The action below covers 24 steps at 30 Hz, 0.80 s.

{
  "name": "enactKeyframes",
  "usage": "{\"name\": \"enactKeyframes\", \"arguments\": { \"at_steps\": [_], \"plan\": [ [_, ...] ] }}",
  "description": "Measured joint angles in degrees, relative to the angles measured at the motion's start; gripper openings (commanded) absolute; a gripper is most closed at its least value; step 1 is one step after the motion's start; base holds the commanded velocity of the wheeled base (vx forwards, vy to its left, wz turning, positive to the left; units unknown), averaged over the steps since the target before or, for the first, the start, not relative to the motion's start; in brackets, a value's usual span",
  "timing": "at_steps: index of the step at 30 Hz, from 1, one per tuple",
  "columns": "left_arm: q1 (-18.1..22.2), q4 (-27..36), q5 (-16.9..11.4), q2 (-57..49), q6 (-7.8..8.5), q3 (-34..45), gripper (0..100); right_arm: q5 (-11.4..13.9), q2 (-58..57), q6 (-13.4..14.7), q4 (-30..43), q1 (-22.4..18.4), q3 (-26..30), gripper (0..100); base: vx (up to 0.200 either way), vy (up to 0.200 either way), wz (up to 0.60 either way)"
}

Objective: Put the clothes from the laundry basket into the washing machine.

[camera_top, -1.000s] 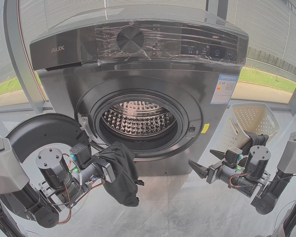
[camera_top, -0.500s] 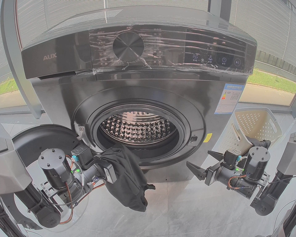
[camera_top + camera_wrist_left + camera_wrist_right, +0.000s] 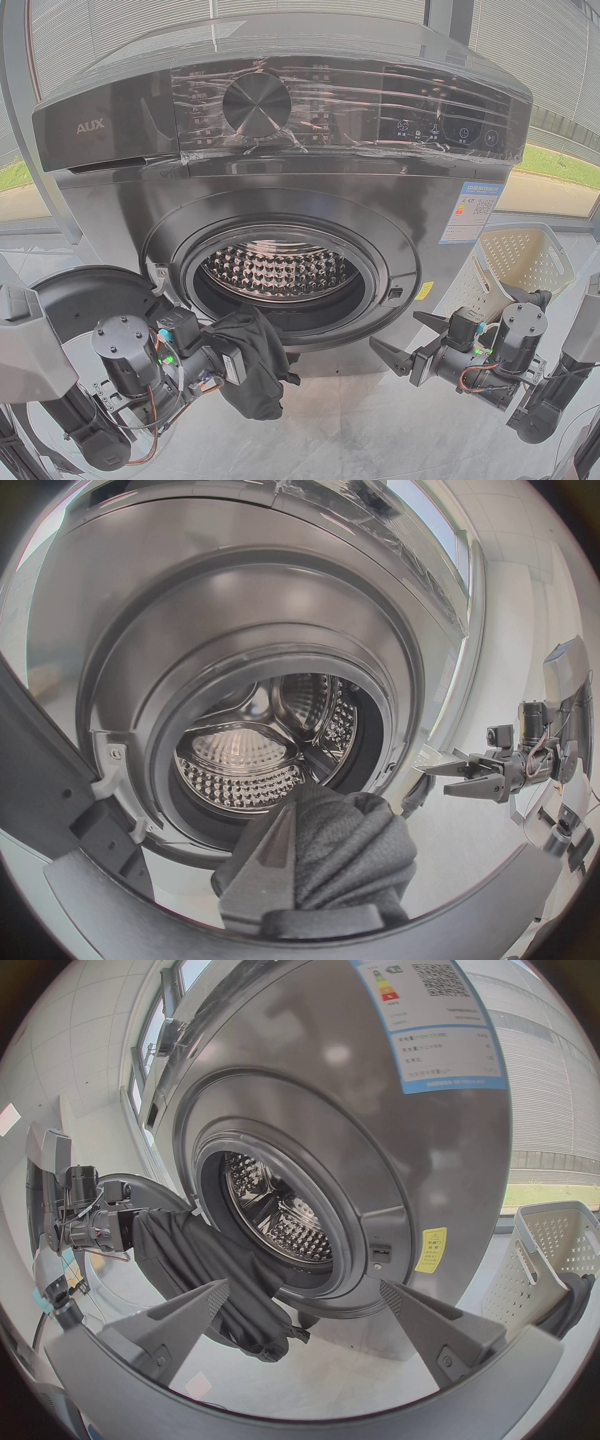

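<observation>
The washing machine (image 3: 281, 162) stands in front of me with its round door (image 3: 81, 300) swung open to the left and the steel drum (image 3: 275, 269) bare. My left gripper (image 3: 250, 340) is shut on a black garment (image 3: 253, 369), held just before the lower rim of the opening; the cloth (image 3: 350, 849) drapes over the left gripper (image 3: 312, 855) and hangs toward the floor. My right gripper (image 3: 400, 334) stands open with nothing in it, low at the machine's right front corner. The white laundry basket (image 3: 525, 250) sits to the right, with a dark cloth (image 3: 522, 294) in it.
Pale tiled floor (image 3: 375, 425) lies free between the arms, below the machine's front. The open door takes up the space at the left beside my left arm. Glass walls stand behind the machine. The basket (image 3: 544, 1241) is close behind my right arm.
The whole view has shifted: the camera has come nearer, so the machine looks larger. The left gripper with the garment now sits closer to the opening's lower rim; the hanging cloth has swung.
</observation>
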Motion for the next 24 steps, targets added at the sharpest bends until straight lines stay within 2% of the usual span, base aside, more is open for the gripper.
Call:
{"name": "enactKeyframes", "arguments": {
  "at_steps": [5,9,13,18,24],
  "plan": [
    [-2.06,0.0,-0.29,2.49,0.11,-1.66,0,0.07,-0.39,0.01,0.02,1.41,1.04,100,0.0,0.0,0.0],
    [-2.17,0.0,-0.77,7.19,-0.57,-7.13,0,-0.02,-0.57,0.09,0.0,2.86,1.54,100,0.0,0.0,0.0],
    [-1.27,-0.02,-1.04,12.81,-1.37,-15.08,0,-0.15,-0.66,0.13,0.02,4.47,1.93,100,0.0,0.0,0.0],
    [0.78,0.63,-1.33,19.26,-1.41,-24.98,0,-0.13,-0.72,0.15,0.02,5.68,2.19,100,0.0,0.0,0.0],
    [3.86,5.72,-1.45,25.38,-1.17,-35.65,0,-0.11,-0.77,0.15,0.02,6.31,2.17,100,0.0,0.0,0.0]
  ]
}}
